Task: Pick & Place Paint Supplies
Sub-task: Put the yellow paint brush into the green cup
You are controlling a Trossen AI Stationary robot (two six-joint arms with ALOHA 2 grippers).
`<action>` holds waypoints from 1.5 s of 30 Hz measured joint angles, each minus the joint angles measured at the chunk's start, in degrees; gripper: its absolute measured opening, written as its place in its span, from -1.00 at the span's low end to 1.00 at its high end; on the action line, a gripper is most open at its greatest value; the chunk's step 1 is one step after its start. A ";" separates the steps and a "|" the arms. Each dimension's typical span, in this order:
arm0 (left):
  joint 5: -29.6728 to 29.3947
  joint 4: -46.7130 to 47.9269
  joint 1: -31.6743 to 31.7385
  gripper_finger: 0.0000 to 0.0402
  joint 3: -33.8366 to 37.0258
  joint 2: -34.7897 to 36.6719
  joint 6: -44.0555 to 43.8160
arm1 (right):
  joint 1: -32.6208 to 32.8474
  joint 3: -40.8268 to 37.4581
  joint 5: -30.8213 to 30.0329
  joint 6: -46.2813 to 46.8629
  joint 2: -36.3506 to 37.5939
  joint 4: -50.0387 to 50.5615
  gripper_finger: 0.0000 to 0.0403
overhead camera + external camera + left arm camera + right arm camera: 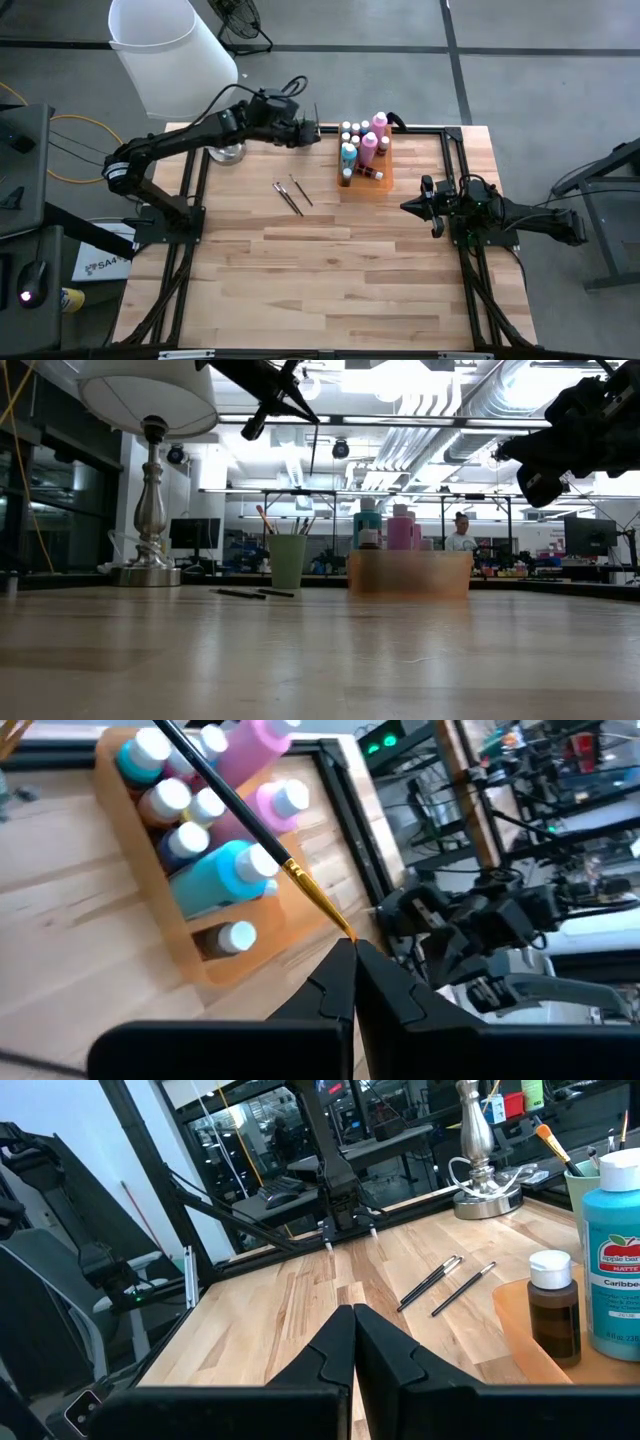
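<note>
My left gripper (311, 127) (352, 946) is up over the table's far side, just left of the orange tray (381, 184), and shut on a thin dark-handled paintbrush (225, 795) (312, 452). The tray holds several pale-capped pink, teal and brown paint bottles (362, 145) standing upright. A few more brushes (290, 194) (440, 1280) lie flat on the wood left of the tray. A green cup (287, 560) (621, 1175) with brushes in it stands near the tray. My right gripper (408, 207) (353, 1312) waits shut, right of the tray, touching nothing. My left gripper pinches the paintbrush by its orange bristle end (335, 920) between its two shut fingertips. The dark handle runs on away from the fingers. The brush is lifted clear; in the low view it hangs nearly upright below the gripper, above the level of the cup and bottles.
A large white lampshade (170, 50) on a silver base (226, 153) (150, 510) stands at the far left corner, close to my left arm. Black frame rails run along the table's left, right and far edges. Open wood lies across the middle and near half.
</note>
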State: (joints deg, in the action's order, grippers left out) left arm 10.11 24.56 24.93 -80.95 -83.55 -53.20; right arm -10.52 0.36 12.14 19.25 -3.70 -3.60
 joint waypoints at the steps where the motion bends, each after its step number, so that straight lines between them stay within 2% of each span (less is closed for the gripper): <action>1: 0.06 -0.54 0.00 -1.00 0.02 0.00 0.43 | 0.02 -0.02 0.00 0.00 0.02 0.00 -0.99; 7: 2.82 -5.37 -0.85 -1.00 0.68 -0.53 0.90 | 0.02 0.00 0.00 0.00 0.00 -0.01 -0.99; 10: 4.85 -10.43 -1.71 -1.00 4.57 -1.13 -0.71 | 0.02 0.00 0.00 0.02 0.02 -0.02 -0.99; 13: 7.61 -22.02 -1.79 -1.00 10.16 -1.09 -4.67 | 0.01 -0.01 0.00 0.02 0.00 -0.02 -0.99; 18: 7.19 -39.90 -1.79 -1.00 18.83 -1.07 -13.36 | 0.00 0.00 0.00 0.00 0.02 -0.02 -0.99; 21: 4.44 -49.83 -1.86 -1.00 22.47 -1.03 -17.69 | 0.00 0.00 0.00 0.00 0.00 -0.02 -0.99; 25: 0.34 -58.36 -1.68 -1.00 25.52 -1.03 -20.63 | 0.02 -0.01 0.00 0.00 0.02 -0.01 -0.99; 39: -15.80 -68.85 -1.03 -1.00 31.96 -0.94 -27.11 | 0.02 0.00 0.00 0.00 0.02 -0.02 -0.99; 45: -15.39 -70.39 1.60 -1.00 34.79 -0.96 -30.22 | 0.00 0.00 0.00 0.00 0.01 -0.01 -0.99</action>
State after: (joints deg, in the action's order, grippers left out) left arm -5.28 -45.83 26.53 -46.15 -84.51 -83.42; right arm -10.52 0.36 12.14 19.25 -3.69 -3.61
